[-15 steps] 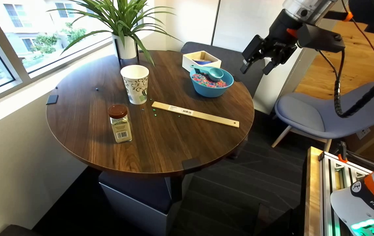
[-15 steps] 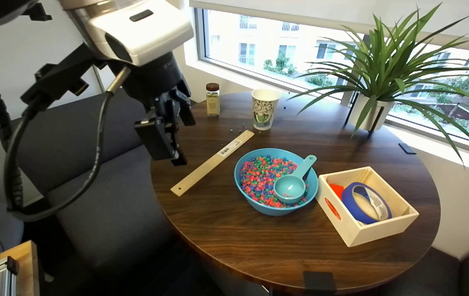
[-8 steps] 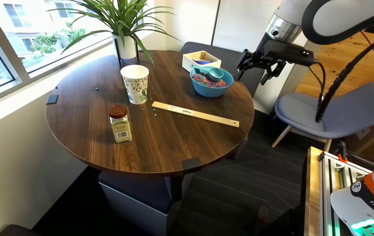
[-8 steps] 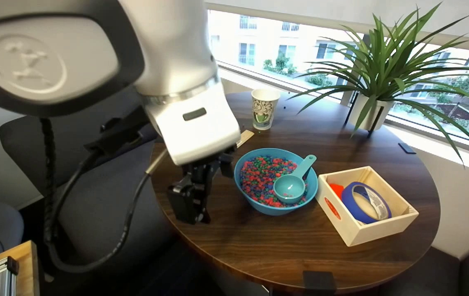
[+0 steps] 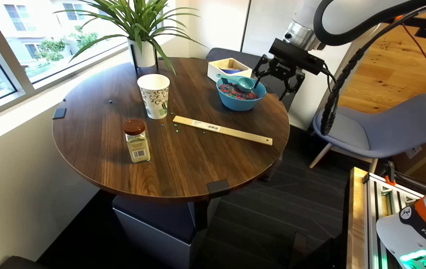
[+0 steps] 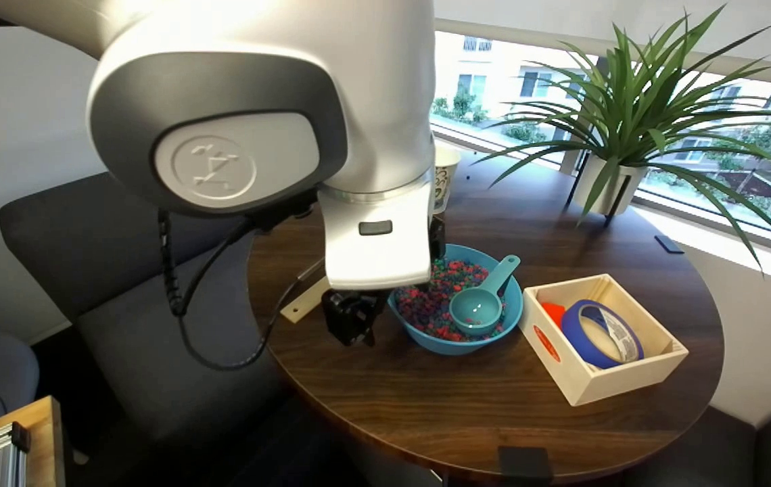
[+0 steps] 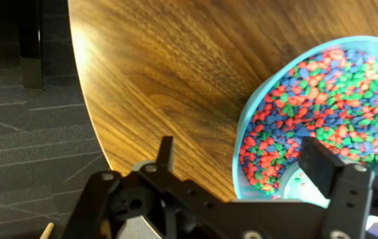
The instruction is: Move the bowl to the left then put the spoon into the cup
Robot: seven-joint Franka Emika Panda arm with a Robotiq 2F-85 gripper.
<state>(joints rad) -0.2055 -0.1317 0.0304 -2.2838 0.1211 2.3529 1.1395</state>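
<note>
The blue bowl (image 5: 238, 104) stands on the table, filled with red, green and blue pebbles; it also shows in the other views (image 6: 450, 347) (image 7: 240, 139). The spoon, a teal measuring scoop (image 6: 477, 310), lies on the pebbles with its handle across the rim. In the wrist view the scoop (image 7: 303, 186) is partly hidden by a finger. My gripper (image 5: 268, 92) is open and empty. In the wrist view its fingers (image 7: 237, 141) straddle the bowl's rim, one over the pebbles, one outside over the table. The patterned paper cup (image 5: 154, 97) stands upright; the arm partly hides it in an exterior view (image 6: 445, 177).
A wooden box (image 6: 602, 387) holding blue tape stands close beside the bowl. A wooden ruler (image 5: 222, 129) lies in front of it. A brown-lidded jar (image 5: 137, 144) stands near the cup. A potted plant (image 5: 144, 54) is by the window. The round table's edge (image 7: 88, 109) runs near the gripper.
My gripper has moved over to the bowl from beside the table edge and has turned, so its fingers now sit either side of the rim. The bowl, scoop and cup have not moved.
</note>
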